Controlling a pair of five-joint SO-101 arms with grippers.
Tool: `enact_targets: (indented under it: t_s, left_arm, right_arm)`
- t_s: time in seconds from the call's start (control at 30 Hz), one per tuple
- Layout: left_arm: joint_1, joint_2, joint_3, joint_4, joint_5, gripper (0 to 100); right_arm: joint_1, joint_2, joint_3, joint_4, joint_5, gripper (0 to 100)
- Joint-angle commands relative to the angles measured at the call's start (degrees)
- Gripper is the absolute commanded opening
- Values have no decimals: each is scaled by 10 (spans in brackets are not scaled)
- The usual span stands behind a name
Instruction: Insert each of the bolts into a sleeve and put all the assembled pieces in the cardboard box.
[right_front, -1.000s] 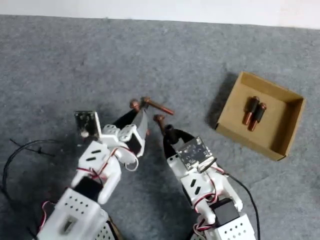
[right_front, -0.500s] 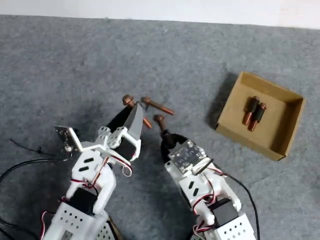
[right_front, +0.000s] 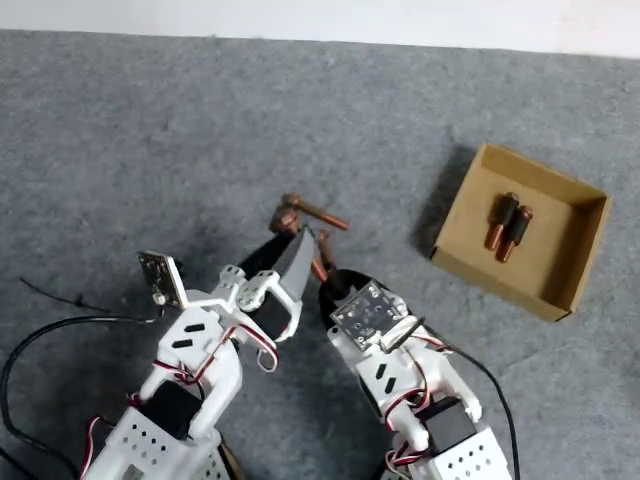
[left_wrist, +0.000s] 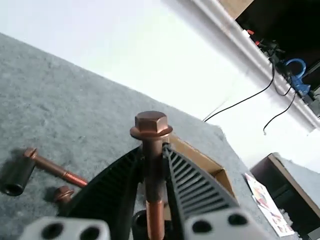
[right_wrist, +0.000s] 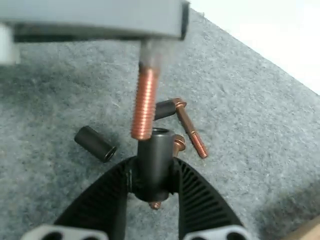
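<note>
My left gripper (right_front: 296, 240) is shut on a copper bolt (left_wrist: 151, 127), its hexagonal head sticking out past the fingertips. My right gripper (right_wrist: 153, 168) is shut on a black sleeve (right_wrist: 152, 150), held open end up. The bolt's threaded end (right_wrist: 144, 107) hangs just above the sleeve's mouth, slightly off to one side and not inside it. In the high view both grippers meet at the table's middle, the held bolt (right_front: 317, 265) angled down towards the right gripper (right_front: 330, 284). The cardboard box (right_front: 520, 166) at the right holds two assembled pieces (right_front: 506, 226).
A loose bolt (right_front: 320, 214) lies on the grey carpet just beyond the grippers, next to a black sleeve (right_wrist: 164, 108). Another loose sleeve (right_wrist: 95, 143) and a bolt head (right_wrist: 178, 144) lie close by. Cables trail at the near left (right_front: 40, 335).
The left arm has swung right and carried its bolt over the right gripper's sleeve. The right gripper has drawn back slightly, still holding the sleeve.
</note>
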Motion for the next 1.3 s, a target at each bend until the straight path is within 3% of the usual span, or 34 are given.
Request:
enact_targets:
  t_s: [0.0, 0.9, 1.27]
  left_arm:
    - [-5, -13, 14, 0, 0, 4]
    - [-8, -7, 14, 4, 2, 4]
    - [18, -7, 14, 84, 2, 4]
  right_arm:
    - [-4, -13, 54, 0, 6, 5]
    - [-32, -14, 54, -43, 37, 5]
    - [-32, -14, 54, -43, 37, 5]
